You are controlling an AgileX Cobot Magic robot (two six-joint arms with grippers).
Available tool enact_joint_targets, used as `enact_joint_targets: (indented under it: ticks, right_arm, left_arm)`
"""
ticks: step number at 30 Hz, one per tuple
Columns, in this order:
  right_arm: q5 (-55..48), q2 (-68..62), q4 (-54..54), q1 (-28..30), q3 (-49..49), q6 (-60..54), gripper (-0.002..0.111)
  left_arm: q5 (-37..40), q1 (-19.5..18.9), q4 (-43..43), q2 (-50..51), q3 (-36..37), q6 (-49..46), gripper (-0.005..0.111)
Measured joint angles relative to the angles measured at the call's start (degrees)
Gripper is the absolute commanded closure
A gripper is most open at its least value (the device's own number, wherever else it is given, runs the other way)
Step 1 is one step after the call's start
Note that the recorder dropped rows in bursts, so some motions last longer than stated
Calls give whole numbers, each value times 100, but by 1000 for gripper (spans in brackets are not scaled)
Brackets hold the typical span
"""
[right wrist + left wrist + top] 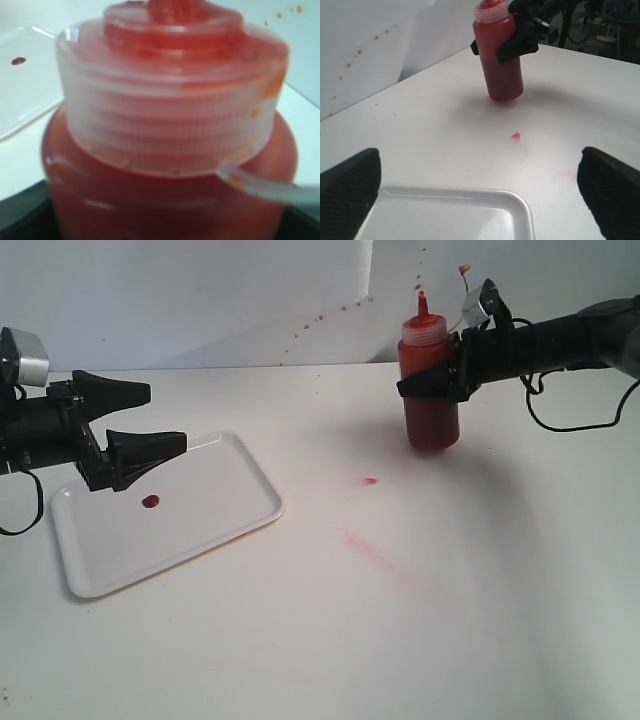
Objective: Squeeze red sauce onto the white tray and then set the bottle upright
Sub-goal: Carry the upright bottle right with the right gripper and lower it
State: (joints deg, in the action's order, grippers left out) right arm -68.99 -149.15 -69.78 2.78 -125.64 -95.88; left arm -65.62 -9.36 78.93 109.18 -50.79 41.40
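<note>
The bottle (432, 425) is held roughly upright just above the table at the right, dark red sauce filling it, its nozzle pointing up. My right gripper (425, 380) is shut on its upper body; the left wrist view shows the black fingers (517, 44) clamping the bottle (500, 75). In the right wrist view the ribbed cap collar of the bottle (170, 115) fills the frame. The white tray (220, 510) lies at the left with a small dark-red blob of sauce (150, 501) on it. My left gripper (165, 418) hangs open over the tray's left part, holding nothing.
A small red drop (369, 481) and a faint pink smear (365, 543) mark the table between tray and bottle. Red specks dot the back wall (320, 318). The tray's corner (520, 205) lies just under my left gripper.
</note>
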Motion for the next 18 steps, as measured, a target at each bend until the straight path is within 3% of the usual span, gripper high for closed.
enact_joint_targets:
  ticks: [5,7,10,15,16,18]
  right_arm:
    - [0,0,251,0,0,29,108]
    - [0,0,262,0,0,150,102]
    - [8,0,262,-11,0,344,82]
    - [15,-16,239,-11,0,416,24]
    - [15,-25,208,-11,0,441,17]
    - [5,-38,145,-11,-10,458,12]
  left_arm:
    - [0,0,0,0,0,0,2]
    - [0,0,0,0,0,0,2]
    - [0,0,0,0,0,0,2]
    - [0,0,0,0,0,0,2]
    - [0,0,0,0,0,0,2]
    - [0,0,0,0,0,0,2]
